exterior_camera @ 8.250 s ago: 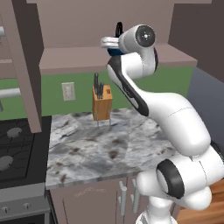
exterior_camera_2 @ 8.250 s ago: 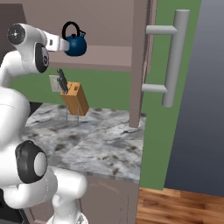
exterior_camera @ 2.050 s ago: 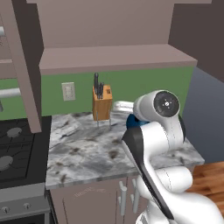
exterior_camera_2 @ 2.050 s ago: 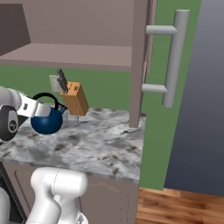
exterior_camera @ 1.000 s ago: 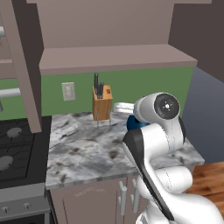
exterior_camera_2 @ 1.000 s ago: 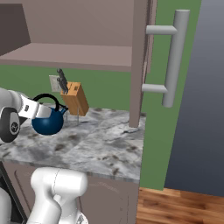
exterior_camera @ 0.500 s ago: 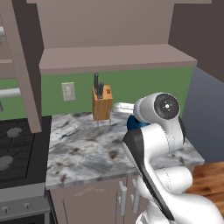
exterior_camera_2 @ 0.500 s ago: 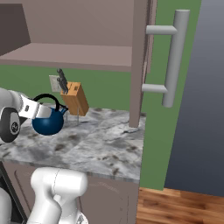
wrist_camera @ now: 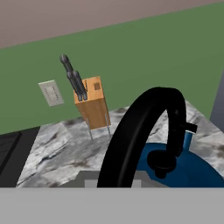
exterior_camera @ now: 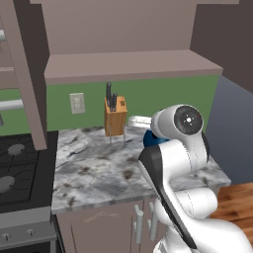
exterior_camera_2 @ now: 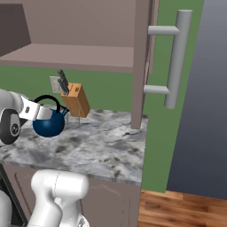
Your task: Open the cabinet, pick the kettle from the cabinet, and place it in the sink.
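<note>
Now the round glossy blue kettle [exterior_camera_2: 48,124], with thin black arched handle and lid knob, hangs upright above the marble counter [exterior_camera_2: 111,142], near the wooden knife block [exterior_camera_2: 76,100]; the gripper [exterior_camera_2: 41,111] is clamped on its handle.

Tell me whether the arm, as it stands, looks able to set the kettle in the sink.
Probably not from here. The end effector is shut on the kettle above the marble counter, and no sink appears within these views; the base would likely have to drive first.

Glossy blue kettle [exterior_camera_2: 48,124] with smooth black handle, wooden knife block [exterior_camera: 115,115], polished grey-veined marble counter [exterior_camera: 99,168]
</note>
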You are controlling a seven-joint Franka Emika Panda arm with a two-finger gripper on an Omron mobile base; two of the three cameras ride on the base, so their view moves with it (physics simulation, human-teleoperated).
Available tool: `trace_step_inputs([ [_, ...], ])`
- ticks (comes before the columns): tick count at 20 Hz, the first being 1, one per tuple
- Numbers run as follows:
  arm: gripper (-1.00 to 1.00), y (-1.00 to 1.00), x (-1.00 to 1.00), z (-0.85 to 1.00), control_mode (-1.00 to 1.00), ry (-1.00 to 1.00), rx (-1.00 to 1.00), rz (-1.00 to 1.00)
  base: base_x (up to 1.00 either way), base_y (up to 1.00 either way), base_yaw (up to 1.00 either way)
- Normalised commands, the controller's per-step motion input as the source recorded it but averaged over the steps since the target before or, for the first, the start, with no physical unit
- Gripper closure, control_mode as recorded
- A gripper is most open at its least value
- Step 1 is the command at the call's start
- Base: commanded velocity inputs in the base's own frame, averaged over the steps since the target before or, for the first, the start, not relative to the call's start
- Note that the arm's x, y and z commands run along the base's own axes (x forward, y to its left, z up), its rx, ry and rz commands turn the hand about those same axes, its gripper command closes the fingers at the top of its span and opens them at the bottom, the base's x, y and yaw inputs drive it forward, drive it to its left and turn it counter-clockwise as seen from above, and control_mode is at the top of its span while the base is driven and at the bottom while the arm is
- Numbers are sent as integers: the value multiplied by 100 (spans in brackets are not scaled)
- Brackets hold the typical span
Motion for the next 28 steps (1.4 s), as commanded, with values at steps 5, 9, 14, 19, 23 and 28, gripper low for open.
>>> trace_step_inputs([
  [5,100,0,0,0,100,0,0,0,-20,0,-4],
  [9,100,0,0,0,100,0,0,0,-52,5,-9],
  [14,100,0,0,0,100,0,0,0,-63,3,-14],
  [19,100,0,0,0,100,0,0,0,-62,5,-12],
  [23,100,0,0,0,100,0,0,0,-40,11,0],
  [28,100,0,0,0,100,0,0,0,-26,11,43],
])
